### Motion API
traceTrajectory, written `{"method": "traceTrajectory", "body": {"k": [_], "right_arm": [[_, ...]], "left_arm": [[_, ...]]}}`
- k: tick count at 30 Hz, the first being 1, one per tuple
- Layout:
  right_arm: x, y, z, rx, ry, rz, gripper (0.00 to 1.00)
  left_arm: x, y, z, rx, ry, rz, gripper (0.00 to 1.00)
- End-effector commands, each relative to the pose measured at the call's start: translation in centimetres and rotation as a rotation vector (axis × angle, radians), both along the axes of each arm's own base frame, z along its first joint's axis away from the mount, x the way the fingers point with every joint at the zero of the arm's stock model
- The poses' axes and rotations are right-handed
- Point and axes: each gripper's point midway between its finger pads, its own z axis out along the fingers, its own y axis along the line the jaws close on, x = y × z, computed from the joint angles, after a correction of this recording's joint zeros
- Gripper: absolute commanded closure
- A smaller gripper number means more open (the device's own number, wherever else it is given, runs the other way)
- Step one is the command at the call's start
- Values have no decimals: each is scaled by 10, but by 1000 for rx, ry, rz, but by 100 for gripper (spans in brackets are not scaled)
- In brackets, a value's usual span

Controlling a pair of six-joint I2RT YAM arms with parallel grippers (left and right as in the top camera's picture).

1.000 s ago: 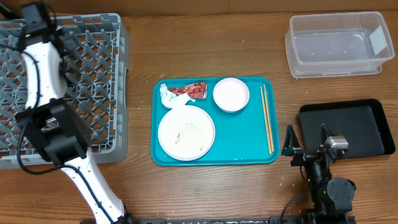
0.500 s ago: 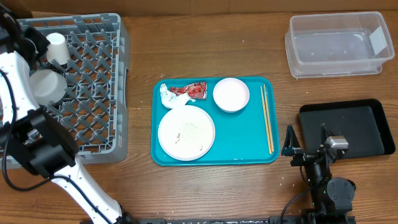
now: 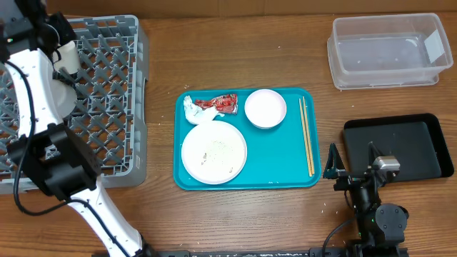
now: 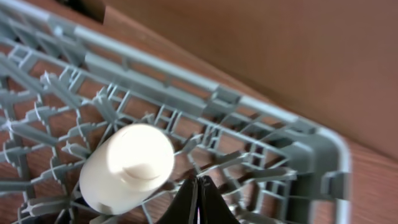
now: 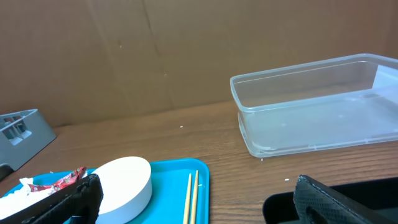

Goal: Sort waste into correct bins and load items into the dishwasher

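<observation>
The grey dish rack (image 3: 107, 100) stands at the left. A small white cup (image 3: 66, 56) lies in its back part, also in the left wrist view (image 4: 127, 167). My left gripper (image 3: 58, 37) (image 4: 198, 199) is shut and empty just beside the cup. A white bowl (image 3: 64, 98) in the rack is partly hidden by the arm. The teal tray (image 3: 275, 160) holds a white plate (image 3: 214, 151) with rice grains, a white bowl (image 3: 265, 108), two chopsticks (image 3: 307, 135), a red wrapper (image 3: 223, 103) and a white tissue (image 3: 193, 111). My right gripper (image 3: 353, 169) (image 5: 199, 208) is open and empty.
The clear tub (image 3: 385, 50) stands at the back right, also in the right wrist view (image 5: 311, 106). The black tray (image 3: 396, 146) lies at the right, just behind my right gripper. A brown wall runs along the back of the table.
The left arm swung left over the rack, uncovering the cup and bowl, then came back right beside the cup. The cup stayed put. The right arm has not moved.
</observation>
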Motion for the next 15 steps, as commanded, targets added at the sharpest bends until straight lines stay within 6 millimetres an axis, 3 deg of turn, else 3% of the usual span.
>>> {"method": "traceTrajectory", "body": {"k": [1,15], "right_arm": [[1,-1,-3,-4,2,-7,0],[1,-1,-3,-4,2,-7,0]], "left_arm": [[-4,24,-23,34,45,34,94],[-2,38,-55,24,71,43,96]]}}
